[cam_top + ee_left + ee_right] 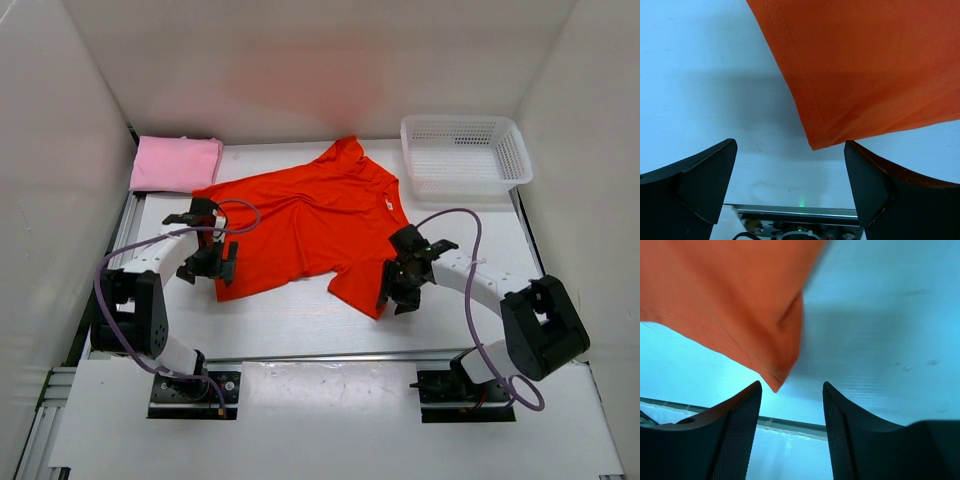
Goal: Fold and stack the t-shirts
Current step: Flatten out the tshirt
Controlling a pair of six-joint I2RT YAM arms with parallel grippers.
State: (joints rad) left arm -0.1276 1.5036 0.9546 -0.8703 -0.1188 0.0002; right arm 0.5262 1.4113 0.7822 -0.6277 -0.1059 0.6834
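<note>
A bright orange-red t-shirt lies spread out, a little rumpled, in the middle of the table. A light pink t-shirt lies folded at the back left. My left gripper hovers at the orange shirt's near-left corner. In the left wrist view it stands wide open, and the shirt's hem corner ends just ahead of the gap. My right gripper is over the shirt's near-right corner. In the right wrist view its jaws are open, with the cloth's tip just ahead of them, not pinched.
A white mesh basket stands at the back right, with nothing showing inside. White walls close in the table on the left, back and right. A metal rail runs along the near edge in front of the arm bases.
</note>
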